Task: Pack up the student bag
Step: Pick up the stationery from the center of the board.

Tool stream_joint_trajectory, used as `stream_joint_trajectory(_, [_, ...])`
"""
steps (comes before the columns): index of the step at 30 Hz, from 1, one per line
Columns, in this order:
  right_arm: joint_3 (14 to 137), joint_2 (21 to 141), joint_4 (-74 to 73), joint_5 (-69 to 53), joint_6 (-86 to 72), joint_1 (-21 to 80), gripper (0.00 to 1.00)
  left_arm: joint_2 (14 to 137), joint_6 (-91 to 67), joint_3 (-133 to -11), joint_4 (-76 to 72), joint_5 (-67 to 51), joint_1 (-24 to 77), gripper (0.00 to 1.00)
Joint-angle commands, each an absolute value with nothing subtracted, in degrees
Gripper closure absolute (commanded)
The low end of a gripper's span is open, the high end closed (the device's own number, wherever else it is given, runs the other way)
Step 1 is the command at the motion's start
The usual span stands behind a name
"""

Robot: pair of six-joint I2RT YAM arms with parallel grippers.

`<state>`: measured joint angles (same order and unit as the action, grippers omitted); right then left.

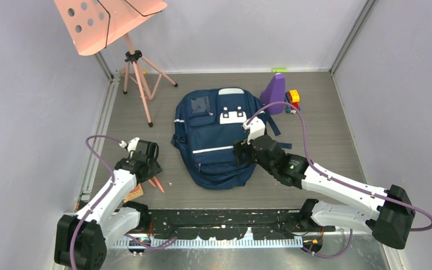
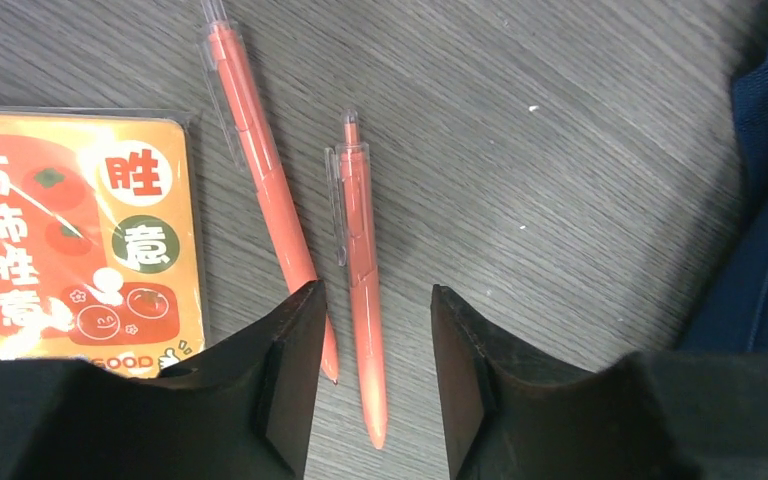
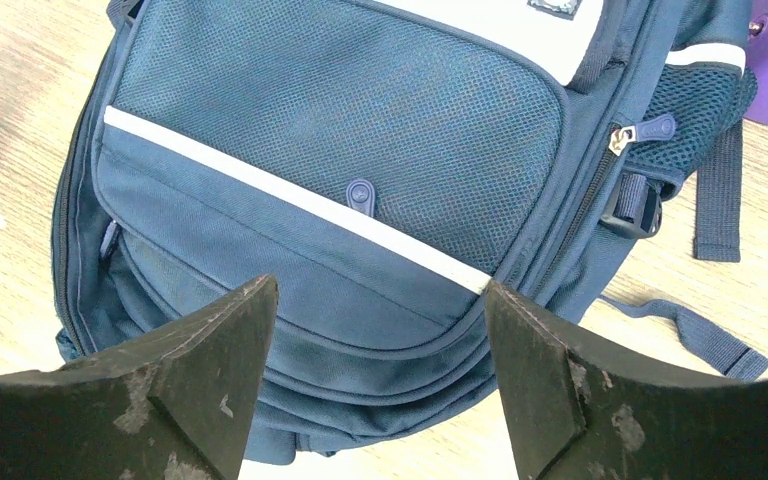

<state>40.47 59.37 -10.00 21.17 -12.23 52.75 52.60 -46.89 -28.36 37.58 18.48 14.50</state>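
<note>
The student bag [image 1: 216, 135] lies flat on its back in the middle of the table [image 1: 326, 140], front pockets up, top toward the far wall. A pink music stand [image 1: 109, 22] stands at the far left. A purple object [image 1: 274, 90], perhaps a pouch, leans just beside the bag's far right corner, with a small yellow and red toy [image 1: 293, 97] next to it.

The left arm reaches forward at the bag's left side, and the left gripper [image 1: 146, 163] points down over two orange pens. The right arm stretches in across the table from the right, and the right gripper [image 1: 241, 153] hangs over the bag's right half, jaws wide apart and holding nothing.

The left wrist view shows what the arm hides from above. The left jaws stand apart with one pen [image 2: 360, 260] lying in the gap, unclamped. A second pen [image 2: 260, 170] runs under the left finger. An orange notebook [image 2: 80, 240] lies just left of the pens. The right wrist view shows the bag's mesh pocket [image 3: 340, 130] and its white stripe.
</note>
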Motion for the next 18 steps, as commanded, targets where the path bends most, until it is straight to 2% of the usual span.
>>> stream_joint_trajectory(1, [40.18,58.32,-7.03,23.21,-14.27,52.47,0.18,55.69,-45.31,-28.89,34.35,17.96,13.56,0.57])
stream_joint_trajectory(5, [40.08,58.04,-6.95,23.2,-14.95,52.47,0.18,57.56,-44.22,-28.49,31.38,17.34,12.08,0.64])
stream_joint_trajectory(14, [39.68,57.02,-7.21,23.78,-15.66,52.36,0.18,62.0,-43.06,-28.63,30.65,11.52,8.32,0.63])
stream_joint_trajectory(15, [39.6,56.9,-7.21,23.85,-15.83,52.31,0.18,62.31,-43.07,-28.45,30.41,10.42,8.07,0.64])
stream_joint_trajectory(18, [39.3,56.79,-7.05,24.06,-16.05,52.25,0.18,62.7,-42.86,-28.15,29.72,9.32,8.0,0.84])
